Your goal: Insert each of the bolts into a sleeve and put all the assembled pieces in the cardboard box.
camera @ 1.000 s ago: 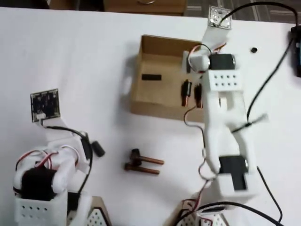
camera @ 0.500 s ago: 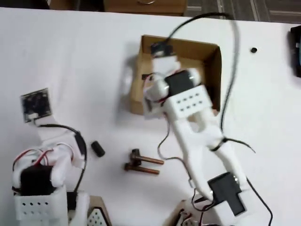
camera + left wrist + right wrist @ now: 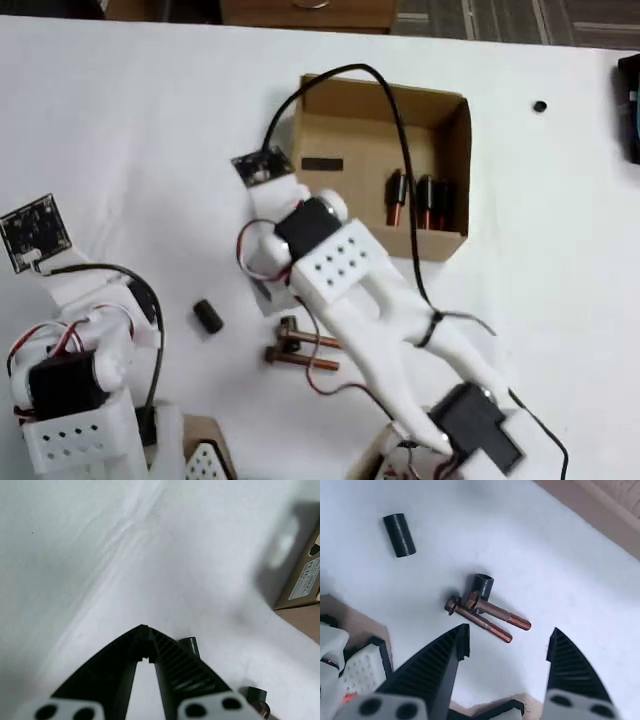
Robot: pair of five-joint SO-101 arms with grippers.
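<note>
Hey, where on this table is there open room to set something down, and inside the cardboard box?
The table is bare left of the cardboard box and to its right. Inside it, the left floor is mostly free; assembled pieces lie by the right wall. Crowded: the near middle, with bolts, a loose sleeve and the right arm.

Two copper bolts (image 3: 497, 613) side by side, black sleeve (image 3: 400, 535) nearby, assembled pieces (image 3: 397, 200) in cardboard box (image 3: 350, 105)
</note>
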